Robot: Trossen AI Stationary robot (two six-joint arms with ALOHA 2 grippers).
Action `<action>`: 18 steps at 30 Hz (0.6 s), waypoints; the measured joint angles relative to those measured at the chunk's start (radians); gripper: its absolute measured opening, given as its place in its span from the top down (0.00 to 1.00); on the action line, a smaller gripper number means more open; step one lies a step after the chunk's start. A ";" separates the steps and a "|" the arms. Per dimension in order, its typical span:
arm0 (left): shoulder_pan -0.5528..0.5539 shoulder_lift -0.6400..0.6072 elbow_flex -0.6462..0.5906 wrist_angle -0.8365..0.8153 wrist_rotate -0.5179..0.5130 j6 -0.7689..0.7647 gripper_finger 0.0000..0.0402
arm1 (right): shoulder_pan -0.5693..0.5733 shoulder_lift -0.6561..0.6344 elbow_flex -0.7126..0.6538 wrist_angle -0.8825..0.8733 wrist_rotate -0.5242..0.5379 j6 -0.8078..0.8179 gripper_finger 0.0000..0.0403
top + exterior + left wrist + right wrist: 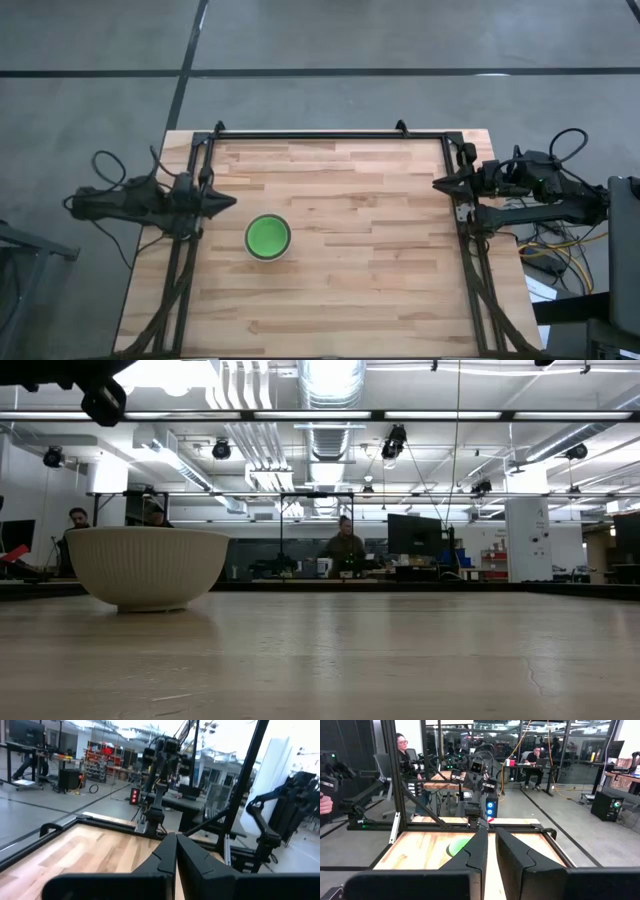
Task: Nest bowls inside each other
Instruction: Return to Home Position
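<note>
A bright green bowl (268, 236) sits nested inside a pale grey-white bowl (147, 567), whose base rests on the wooden table left of centre. The right wrist view shows the green bowl (457, 848) partly behind that arm's fingers. Whether more bowls lie under the green one is hidden. My left gripper (230, 203) is shut and holds nothing; it hovers at the table's left edge, just far-left of the bowls, pointing level toward the right. My right gripper (437, 182) is shut and holds nothing, above the table's right edge, pointing left.
A black metal frame (330, 135) runs along the table's far edge and down both sides. Bare wooden tabletop (370, 260) lies to the right of and nearer than the bowls. People sit and stand at desks in the room beyond (345, 550).
</note>
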 joint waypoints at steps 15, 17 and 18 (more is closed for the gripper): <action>0.000 -0.111 -0.127 -0.013 0.000 -0.065 0.96 | 0.000 0.000 0.000 0.000 0.000 0.000 0.92; 0.000 -0.118 -0.146 -0.015 0.001 -0.065 0.96 | 0.000 0.000 0.000 0.000 0.000 0.000 0.92; 0.000 -0.122 -0.153 -0.014 0.001 -0.065 0.96 | 0.000 0.000 0.000 0.000 0.000 0.000 0.92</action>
